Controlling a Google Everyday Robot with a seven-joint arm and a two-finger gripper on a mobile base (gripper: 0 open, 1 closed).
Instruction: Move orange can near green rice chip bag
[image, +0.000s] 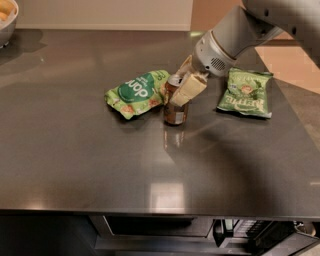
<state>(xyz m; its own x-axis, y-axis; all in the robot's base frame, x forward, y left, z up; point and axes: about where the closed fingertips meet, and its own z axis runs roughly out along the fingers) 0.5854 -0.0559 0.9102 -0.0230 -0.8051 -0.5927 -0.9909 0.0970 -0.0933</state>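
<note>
The orange can (175, 109) stands upright on the dark grey counter (100, 165), right beside the right end of the green rice chip bag (138, 93). The bag is puffy and light green with a dark green round logo, and it lies left of the can. My gripper (184, 86) comes in from the upper right with its cream fingers (188, 90) around the top of the can, shut on it. The can's base is at the counter surface; its upper part is partly hidden by the fingers.
A flatter, darker green bag with pale lettering (246, 92) lies right of the can, under my arm (235, 37). A white bowl (6, 20) sits at the far left back corner. The counter's front edge runs along the bottom and its right edge is near the darker bag.
</note>
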